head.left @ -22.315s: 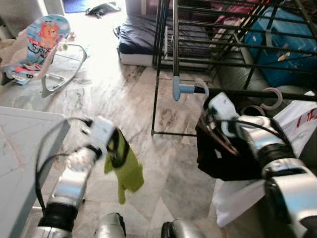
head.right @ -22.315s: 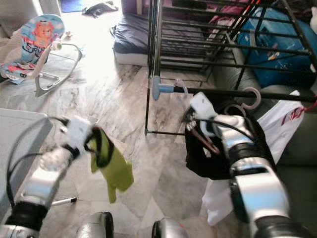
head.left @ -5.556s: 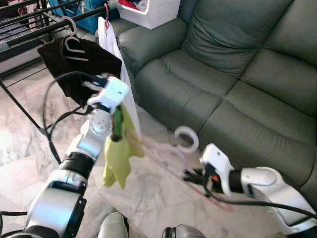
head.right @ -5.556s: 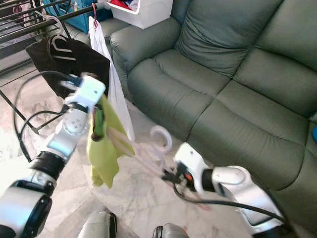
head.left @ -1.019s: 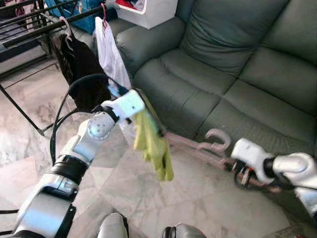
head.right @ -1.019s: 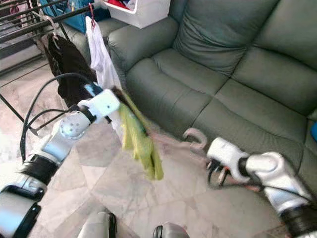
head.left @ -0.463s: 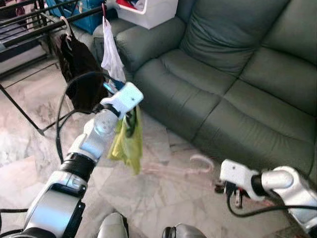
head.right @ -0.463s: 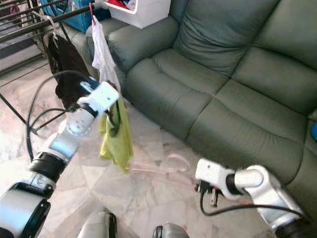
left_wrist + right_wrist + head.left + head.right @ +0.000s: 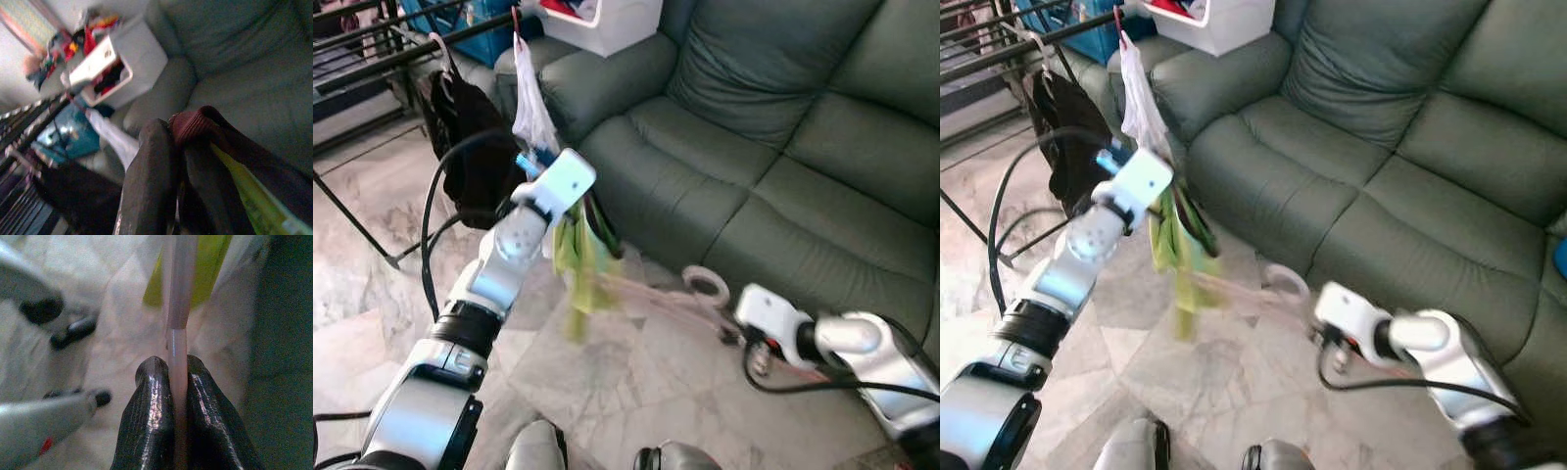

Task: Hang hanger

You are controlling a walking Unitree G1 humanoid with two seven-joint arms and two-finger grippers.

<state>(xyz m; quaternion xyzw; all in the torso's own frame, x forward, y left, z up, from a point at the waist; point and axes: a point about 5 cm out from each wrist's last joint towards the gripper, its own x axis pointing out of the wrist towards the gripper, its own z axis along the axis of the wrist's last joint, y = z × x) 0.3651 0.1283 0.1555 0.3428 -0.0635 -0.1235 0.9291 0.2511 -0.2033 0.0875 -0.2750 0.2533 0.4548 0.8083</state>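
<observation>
While the left tool (image 9: 566,165) is clamped on a green garment (image 9: 576,262), the right tool (image 9: 171,382) grips a pink hanger (image 9: 677,294) nr the sofa (image 9: 783,147).

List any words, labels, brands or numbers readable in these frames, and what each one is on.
None can be read.
The white bin of clothes and the blue bag by the rack show no legible print.
The left hand with the green cloth and the right hand on the pink hanger carry no markings.

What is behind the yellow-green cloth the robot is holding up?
Behind the yellow-green cloth held by the left claw is the green sofa. The cloth covers part of the sofa's front and one end of the pink hanger.
</observation>
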